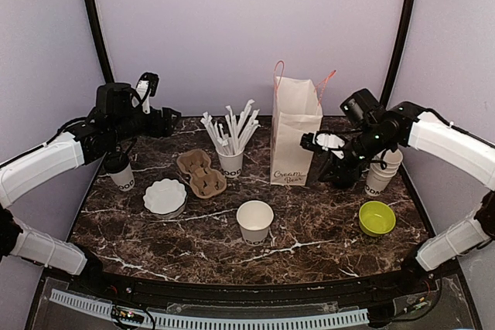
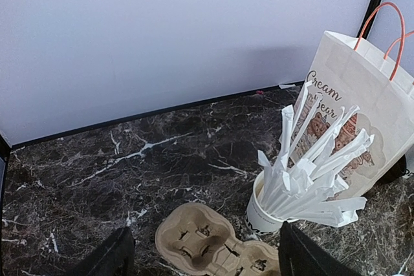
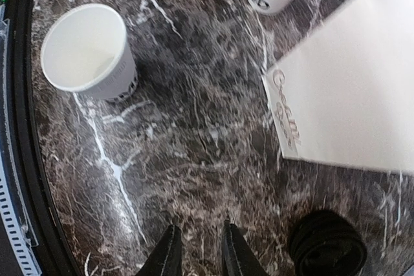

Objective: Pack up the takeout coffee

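left claw (image 2: 207, 258) gapes wide and empty over the cup carrier (image 2: 213, 245); right claw (image 3: 200, 253) stands narrowly apart, holding nothing. one lidded coffee (image 1: 121, 175) sits at the bench (image 1: 309, 229) left edge, cup of straws (image 3: 323, 245) near the paper bag (image 3: 349, 82).

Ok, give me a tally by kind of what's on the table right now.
Black-lidded cup: 1
Open white cup: 1
Cup of straws: 1
Stack of lidless cups: 1
Paper bag: 1
Cup carrier: 1
White fluted dish: 1
Green bowl: 1
Black round thing, unclear: 1
Total: 9
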Available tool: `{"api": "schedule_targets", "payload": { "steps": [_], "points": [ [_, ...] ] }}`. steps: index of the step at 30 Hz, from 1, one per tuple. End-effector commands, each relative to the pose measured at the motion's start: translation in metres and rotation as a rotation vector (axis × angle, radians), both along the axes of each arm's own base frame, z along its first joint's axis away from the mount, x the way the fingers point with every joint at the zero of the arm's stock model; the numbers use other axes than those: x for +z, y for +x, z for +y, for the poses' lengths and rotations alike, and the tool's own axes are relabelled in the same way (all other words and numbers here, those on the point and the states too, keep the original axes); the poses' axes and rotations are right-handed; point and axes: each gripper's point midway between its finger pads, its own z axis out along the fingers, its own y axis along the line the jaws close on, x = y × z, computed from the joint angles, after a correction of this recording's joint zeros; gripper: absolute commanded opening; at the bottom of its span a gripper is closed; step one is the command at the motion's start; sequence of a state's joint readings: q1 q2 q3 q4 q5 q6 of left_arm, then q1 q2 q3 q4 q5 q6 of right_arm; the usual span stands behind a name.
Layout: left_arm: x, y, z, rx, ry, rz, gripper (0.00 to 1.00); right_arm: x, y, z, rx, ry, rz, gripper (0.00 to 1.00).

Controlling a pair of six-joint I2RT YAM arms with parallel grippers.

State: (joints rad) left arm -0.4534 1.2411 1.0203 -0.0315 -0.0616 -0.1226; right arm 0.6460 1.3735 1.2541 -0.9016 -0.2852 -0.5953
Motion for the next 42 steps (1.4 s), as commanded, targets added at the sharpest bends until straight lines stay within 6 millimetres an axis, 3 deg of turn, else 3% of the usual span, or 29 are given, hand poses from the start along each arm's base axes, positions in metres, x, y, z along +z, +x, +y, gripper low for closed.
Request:
{"api": "schedule_targets", "payload": {
  "steps": [1,5,9,18,24,32,42],
  "points": [
    [0.019,-0.005,-0.001,-0.025,-0.006,-0.048,0.79,-0.021,0.007,-0.045,-0.153,-0.009,0.079,0.21],
    [0.02,-0.005,-0.001,-0.024,-0.003,-0.049,0.79,-0.037,0.039,-0.086,-0.353,-0.038,0.034,0.24],
    [0.018,-0.005,-0.002,-0.029,-0.002,-0.045,0.79,-0.059,0.067,-0.112,-0.515,-0.113,0.001,0.27],
    [0.015,-0.005,-0.004,-0.039,-0.007,-0.034,0.79,-0.082,0.101,-0.115,-0.677,-0.119,0.063,0.3],
    [0.015,-0.005,-0.005,-0.042,-0.008,-0.027,0.79,-0.09,0.11,-0.113,-0.712,-0.11,0.101,0.38],
    [0.015,-0.006,-0.005,-0.044,-0.014,-0.021,0.8,-0.093,0.12,-0.109,-0.736,-0.088,0.127,0.35],
    [0.014,-0.006,-0.008,-0.052,-0.023,-0.008,0.79,-0.096,0.123,-0.107,-0.74,-0.081,0.159,0.25]
  ]
}}
